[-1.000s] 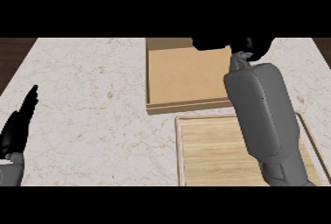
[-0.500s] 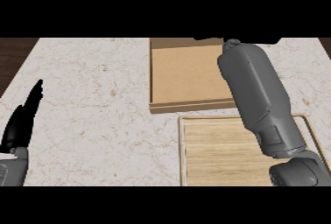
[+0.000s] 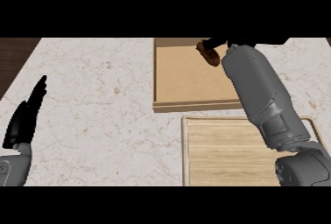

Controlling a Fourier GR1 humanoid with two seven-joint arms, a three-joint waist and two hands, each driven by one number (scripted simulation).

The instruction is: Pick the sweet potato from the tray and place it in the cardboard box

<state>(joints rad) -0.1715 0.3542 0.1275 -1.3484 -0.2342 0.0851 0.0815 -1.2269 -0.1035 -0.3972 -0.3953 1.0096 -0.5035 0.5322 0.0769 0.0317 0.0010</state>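
The brown sweet potato (image 3: 208,52) shows tilted over the far right part of the cardboard box (image 3: 184,78). My right hand (image 3: 218,43) is at the view's top edge, mostly cut off there. Its dark fingers curl onto the potato's upper end. The grey right forearm (image 3: 262,94) runs from the lower right across the box's right side and hides that side. The pale wooden tray (image 3: 220,153) lies just in front of the box, with nothing visible on its bare part. My left hand (image 3: 26,118) rests open at the left edge, fingers up.
The light marble counter (image 3: 97,87) stretches between the left hand and the box. A dark strip of wooden floor (image 3: 13,57) shows at the far left.
The right arm has reached farther back over the box. The sweet potato, hidden behind the hand before, now shows to the left of the wrist. The left hand has stayed where it was.
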